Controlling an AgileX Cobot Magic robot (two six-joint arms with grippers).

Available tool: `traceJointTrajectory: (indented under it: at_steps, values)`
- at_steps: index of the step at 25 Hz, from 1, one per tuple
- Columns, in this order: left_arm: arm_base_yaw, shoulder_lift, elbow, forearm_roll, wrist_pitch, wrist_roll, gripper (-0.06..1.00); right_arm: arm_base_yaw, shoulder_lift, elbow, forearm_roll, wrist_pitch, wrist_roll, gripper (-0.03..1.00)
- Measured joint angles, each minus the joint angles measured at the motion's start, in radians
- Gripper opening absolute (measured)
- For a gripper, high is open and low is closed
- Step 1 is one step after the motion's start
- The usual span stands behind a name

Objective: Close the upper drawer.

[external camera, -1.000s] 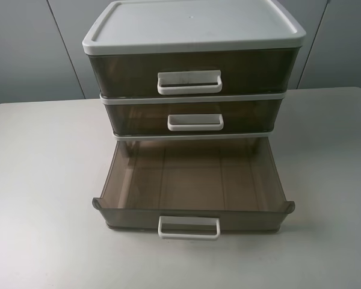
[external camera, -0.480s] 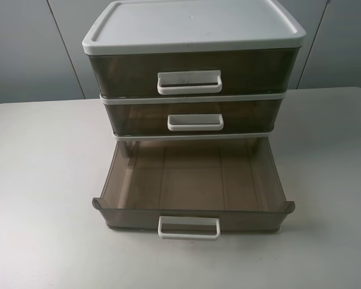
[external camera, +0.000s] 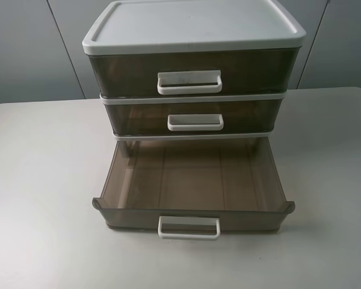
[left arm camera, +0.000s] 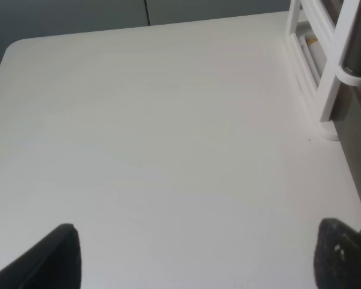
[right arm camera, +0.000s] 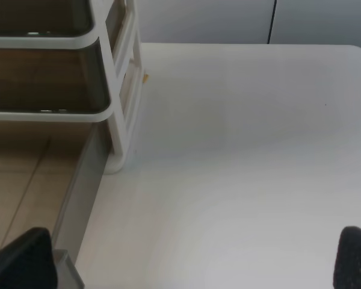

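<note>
A three-tier drawer unit with a white lid (external camera: 192,24) stands at the back middle of the table. The upper drawer (external camera: 144,117), the top smoky-brown tier with a white loop handle (external camera: 195,122), sits pushed in, about flush with the frame; its side shows in the right wrist view (right arm camera: 42,81). Neither arm shows in the exterior high view. My left gripper (left arm camera: 195,262) is open and empty over bare table, left of the unit. My right gripper (right arm camera: 186,265) is open and empty over bare table, right of the unit.
The lowest drawer (external camera: 192,180) is pulled far out toward the front and holds nothing; its handle (external camera: 189,227) faces the table's front edge. Its side wall shows in the right wrist view (right arm camera: 84,180). The middle tier (external camera: 126,72) is pushed in. The unit's white frame post (left arm camera: 331,90) stands near the left gripper.
</note>
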Motion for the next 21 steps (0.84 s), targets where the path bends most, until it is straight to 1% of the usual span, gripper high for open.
traceJointTrajectory:
  at_steps: [21]
  values:
    - [0.0, 0.0, 0.0, 0.0, 0.0, 0.0, 0.74, 0.0, 0.0, 0.0, 0.0, 0.0, 0.0, 0.7]
